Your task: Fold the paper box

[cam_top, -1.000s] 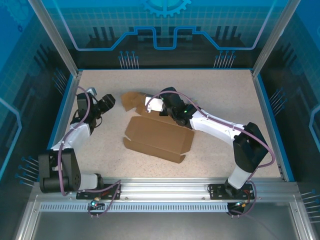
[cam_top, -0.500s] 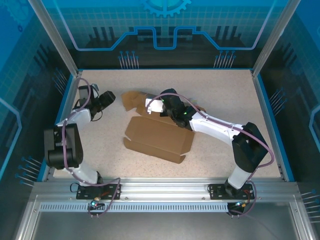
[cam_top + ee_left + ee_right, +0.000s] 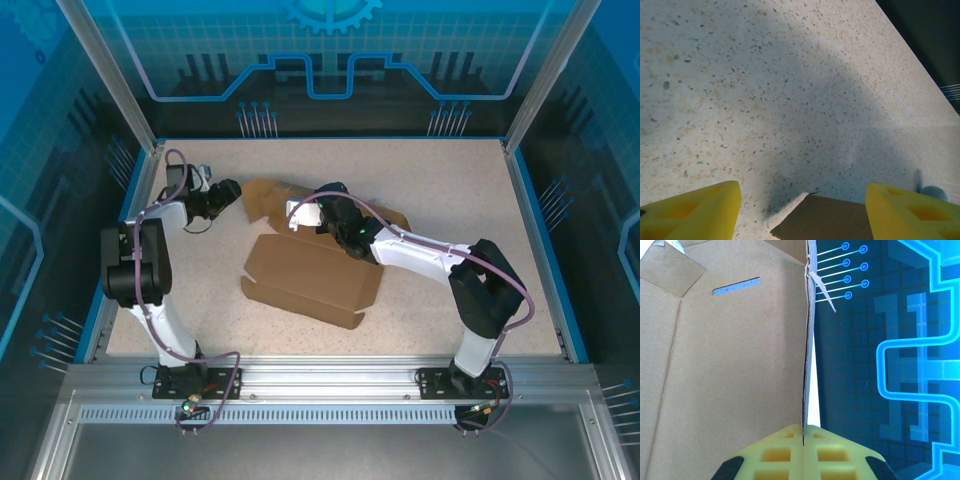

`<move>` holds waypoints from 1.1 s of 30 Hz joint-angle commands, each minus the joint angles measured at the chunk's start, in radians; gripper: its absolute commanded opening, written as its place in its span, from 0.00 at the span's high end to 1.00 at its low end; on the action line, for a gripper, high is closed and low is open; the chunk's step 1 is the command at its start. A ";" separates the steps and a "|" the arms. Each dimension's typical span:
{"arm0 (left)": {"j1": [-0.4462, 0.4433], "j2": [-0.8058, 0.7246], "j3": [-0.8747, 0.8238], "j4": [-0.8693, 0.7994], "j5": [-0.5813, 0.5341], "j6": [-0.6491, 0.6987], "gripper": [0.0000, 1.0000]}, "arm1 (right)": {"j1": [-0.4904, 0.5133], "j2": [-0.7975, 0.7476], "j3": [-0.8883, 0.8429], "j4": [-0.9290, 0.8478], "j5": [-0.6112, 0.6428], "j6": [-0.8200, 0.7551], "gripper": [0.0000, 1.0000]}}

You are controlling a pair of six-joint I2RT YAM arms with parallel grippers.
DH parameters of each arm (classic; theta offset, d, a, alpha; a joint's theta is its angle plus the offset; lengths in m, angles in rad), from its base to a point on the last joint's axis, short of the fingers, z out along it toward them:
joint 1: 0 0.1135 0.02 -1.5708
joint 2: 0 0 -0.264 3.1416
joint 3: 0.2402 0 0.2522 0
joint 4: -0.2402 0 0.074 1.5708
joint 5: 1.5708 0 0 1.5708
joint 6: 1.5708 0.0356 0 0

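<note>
Speckled beige counter (image 3: 450, 200) with a blue rim, evenly lit from above. Glossy blue walls (image 3: 330, 60) with circuit-line and gear graphics on three sides. Slanted aluminium posts (image 3: 105, 70) at the back corners, slotted metal rail (image 3: 330, 380) along the near edge.

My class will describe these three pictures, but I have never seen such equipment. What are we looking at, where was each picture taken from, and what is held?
Two robot arms, left and right, are bolted to the near edge of a table. The wide picture comes from a camera above and behind them; the other two come from cameras on the wrists, each showing its own yellow fingers. On the table lies a paper box, not yet fully folded. The right gripper is shut on a raised edge of the box. The left gripper is open and holds nothing; a cardboard corner shows between its fingers.
</note>
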 commanded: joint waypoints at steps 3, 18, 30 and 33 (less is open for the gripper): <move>-0.016 0.025 0.032 -0.005 0.076 0.055 0.32 | 0.019 0.029 0.025 0.009 -0.002 -0.016 1.00; -0.029 0.127 0.149 -0.080 0.102 0.087 0.36 | 0.020 0.041 0.057 -0.011 -0.012 -0.013 1.00; -0.057 0.016 0.026 -0.006 0.162 0.071 0.36 | 0.022 0.063 0.072 -0.009 0.004 -0.018 1.00; -0.061 -0.012 -0.029 0.043 0.161 0.065 0.36 | 0.021 0.065 0.075 -0.011 0.003 -0.016 1.00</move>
